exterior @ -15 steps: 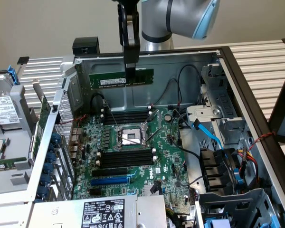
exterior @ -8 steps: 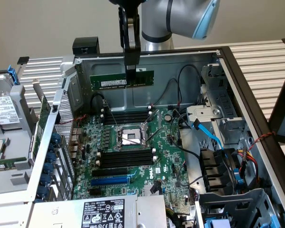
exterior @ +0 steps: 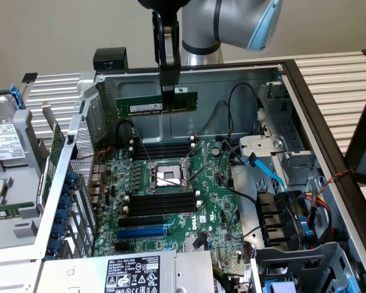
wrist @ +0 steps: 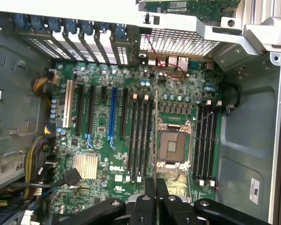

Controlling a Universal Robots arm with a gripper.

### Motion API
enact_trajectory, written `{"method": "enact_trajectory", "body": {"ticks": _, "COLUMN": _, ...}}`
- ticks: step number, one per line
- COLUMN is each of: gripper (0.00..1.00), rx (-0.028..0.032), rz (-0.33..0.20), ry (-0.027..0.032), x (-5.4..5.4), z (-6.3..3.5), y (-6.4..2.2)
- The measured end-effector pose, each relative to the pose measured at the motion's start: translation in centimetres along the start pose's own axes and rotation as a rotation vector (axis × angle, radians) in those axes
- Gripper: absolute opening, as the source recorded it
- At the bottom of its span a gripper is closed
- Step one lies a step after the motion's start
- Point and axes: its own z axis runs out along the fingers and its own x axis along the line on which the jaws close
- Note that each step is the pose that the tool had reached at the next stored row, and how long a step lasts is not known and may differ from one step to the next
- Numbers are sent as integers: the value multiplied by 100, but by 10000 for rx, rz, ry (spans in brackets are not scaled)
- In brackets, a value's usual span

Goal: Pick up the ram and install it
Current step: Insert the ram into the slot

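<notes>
The ram point(exterior: 140, 106), a long, narrow green circuit-board stick with dark chips and a small white label, hangs in the grasp of the black two-fingered end effector point(exterior: 168, 101). It is held clear of the green motherboard point(exterior: 215, 204) inside the open grey metal computer case point(exterior: 244, 76).

I read the fingers as clenched on the stick's upper edge, a little off mid-length toward the exterior view's right.

Long axis: level, running across the exterior view, parallel to the long black memory slots with white end clips point(exterior: 165, 150) that lie below it beside the silver processor socket point(exterior: 169, 177).

The exterior view gives me the stick's broad face and its height above the board. The wrist view gives me the other aspect: the ram point(wrist: 156, 136) edge-on, a thin line reaching out from the end effector point(wrist: 155, 187). There it lies over the strip between one bank of memory slots point(wrist: 140, 138) and the processor socket point(wrist: 172, 143). As far as I can judge, it is not over a slot.
</notes>
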Motion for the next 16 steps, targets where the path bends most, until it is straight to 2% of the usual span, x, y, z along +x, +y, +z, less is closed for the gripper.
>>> {"method": "enact_trajectory", "body": {"ticks": 9, "gripper": 13, "rx": -45, "rz": 12, "ry": 11, "x": 22, "z": 43, "y": 0}}
{"method": "enact_trajectory", "body": {"ticks": 11, "gripper": 13, "rx": -44, "rz": 73, "ry": 110, "x": 23, "z": 55, "y": 0}}
{"method": "enact_trajectory", "body": {"ticks": 14, "gripper": 13, "rx": -12, "rz": 260, "ry": 329, "x": 23, "z": 67, "y": 0}}
{"method": "enact_trajectory", "body": {"ticks": 15, "gripper": 13, "rx": -6, "rz": 321, "ry": 384, "x": 24, "z": 72, "y": 0}}
{"method": "enact_trajectory", "body": {"ticks": 16, "gripper": 13, "rx": 1, "rz": 354, "ry": 401, "x": 22, "z": 80, "y": 1}}
